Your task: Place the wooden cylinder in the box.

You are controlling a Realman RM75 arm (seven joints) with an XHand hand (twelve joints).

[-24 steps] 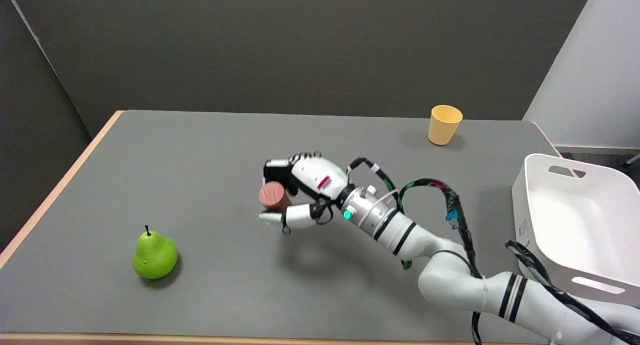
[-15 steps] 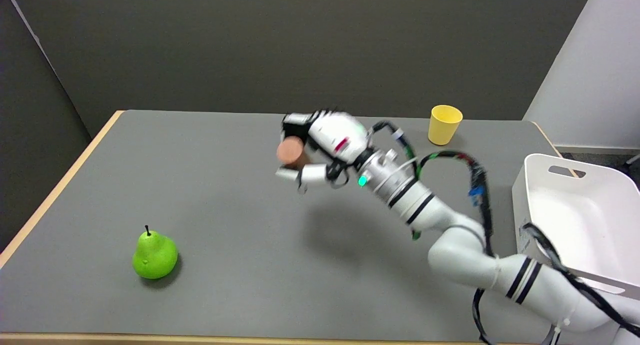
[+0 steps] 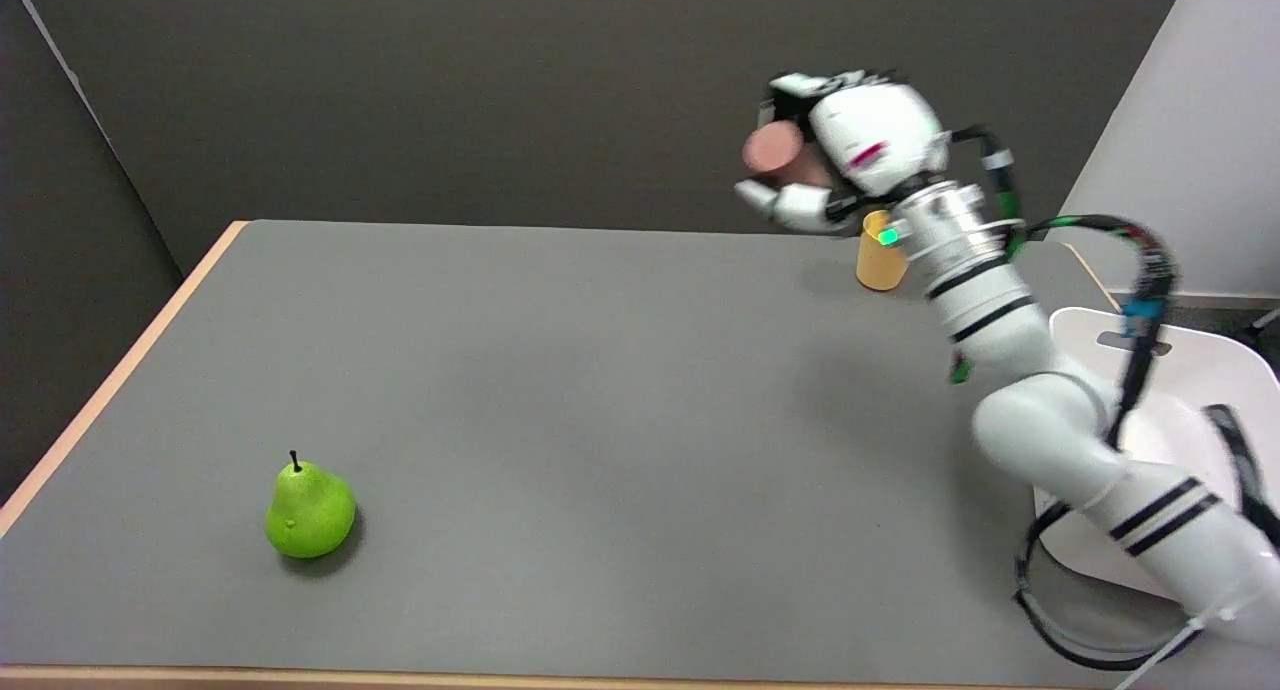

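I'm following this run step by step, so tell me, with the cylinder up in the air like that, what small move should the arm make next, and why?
Probably swing the right hand toward the picture's right and nearer, to bring it over the white box. The hand holds the wooden cylinder high above the table's far side, near the yellow cup, while the box sits at the right edge, partly hidden behind the arm.

wooden cylinder (image 3: 775,151): reddish-brown, held aloft | box (image 3: 1190,370): white, table's right edge

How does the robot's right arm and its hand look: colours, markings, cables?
The right arm is glossy white with rounded segments, black bands and a silver wrist with a green light. Black cables with coloured ties loop beside it. The right hand is white and black with a red mark.
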